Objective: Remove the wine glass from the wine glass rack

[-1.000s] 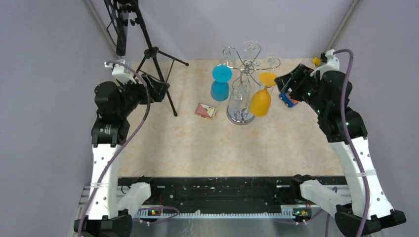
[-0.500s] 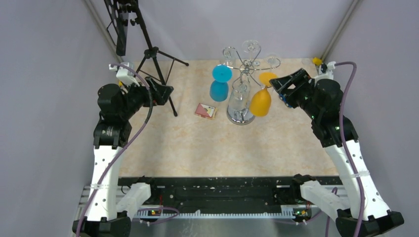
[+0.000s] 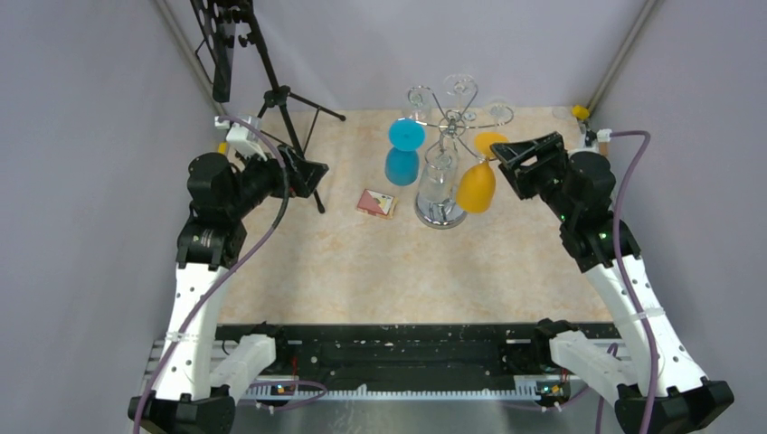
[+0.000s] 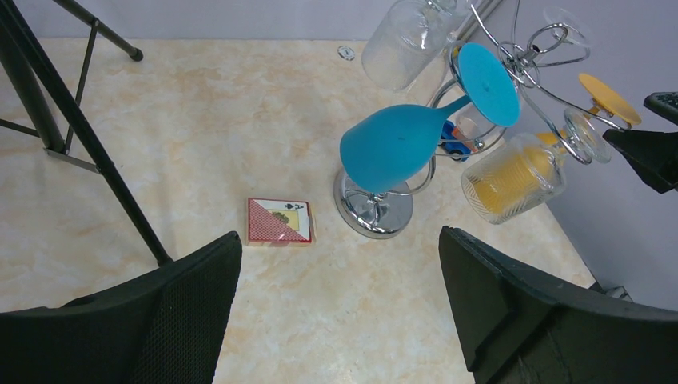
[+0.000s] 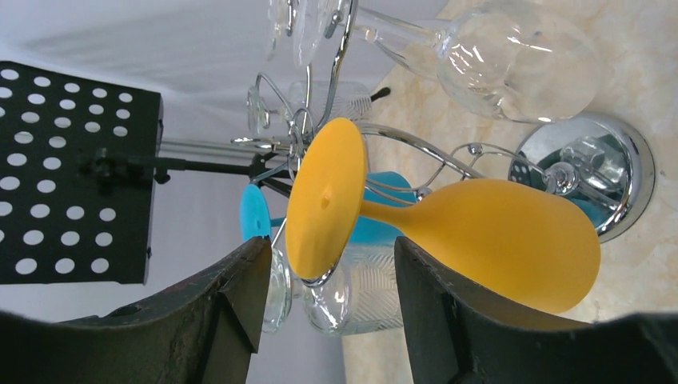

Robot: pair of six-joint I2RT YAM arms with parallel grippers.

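Observation:
The chrome wine glass rack [image 3: 440, 215] stands at the back middle of the table, with scroll arms above. An orange wine glass [image 3: 477, 185], a blue one [image 3: 402, 165] and clear ones [image 3: 437, 176] hang from it upside down. My right gripper [image 3: 506, 170] is open just right of the orange glass. In the right wrist view its fingers [image 5: 332, 248] flank the rim of the orange foot [image 5: 324, 208] without touching; the bowl [image 5: 496, 232] lies to the right. My left gripper [image 3: 312, 174] is open and empty, well left of the rack; its view [image 4: 340, 240] shows the blue glass [image 4: 392, 144] and the rack base [image 4: 374, 212].
A black tripod [image 3: 280, 95] stands at the back left, one leg close to my left gripper. A red card pack [image 3: 376, 202] lies left of the rack base. A small blue toy [image 4: 456, 142] sits right of the rack. A perforated black plate [image 5: 72, 160] is beyond.
My right gripper has swung left and closed in on the orange glass's foot, covering the blue toy. My left gripper has moved a little right and down.

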